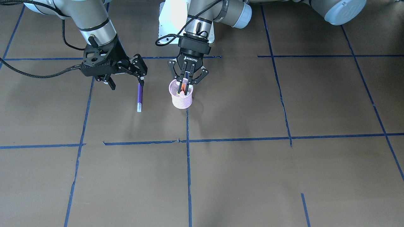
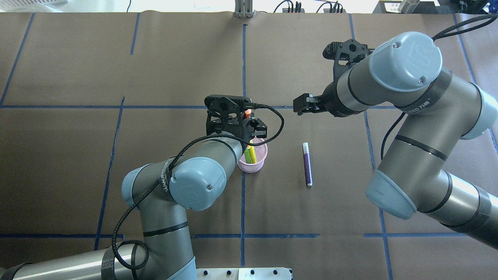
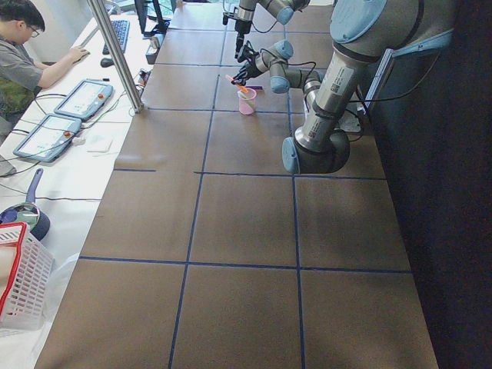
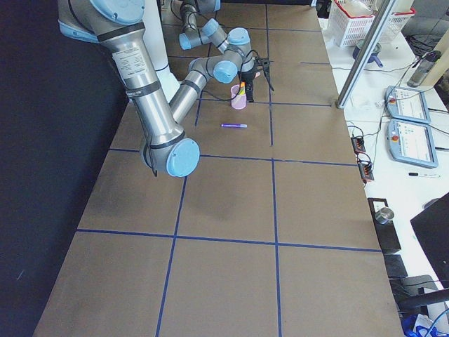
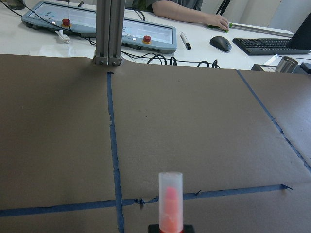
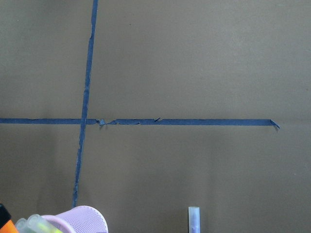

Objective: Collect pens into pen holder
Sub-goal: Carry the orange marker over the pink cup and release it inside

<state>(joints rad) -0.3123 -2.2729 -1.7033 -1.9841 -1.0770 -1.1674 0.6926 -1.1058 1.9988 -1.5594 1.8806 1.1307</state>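
The pink mesh pen holder (image 1: 181,98) stands on the brown table near the robot's base; it also shows in the overhead view (image 2: 255,163). A green pen (image 2: 251,154) stands inside it. My left gripper (image 1: 185,85) is right above the holder, shut on the orange pen (image 1: 182,87), whose lower end dips into the holder's mouth; its pale cap (image 5: 170,194) points up. The purple pen (image 1: 139,97) lies flat on the table beside the holder (image 2: 307,164). My right gripper (image 1: 126,82) is open and empty, well above that pen's end nearest the robot.
Blue tape lines (image 1: 188,164) divide the table into squares. A metal post (image 5: 109,29) stands at the far edge, with the operators' desk, teach pendants (image 5: 146,36) and a keyboard behind it. The robot's white base (image 1: 176,15) is close behind the holder.
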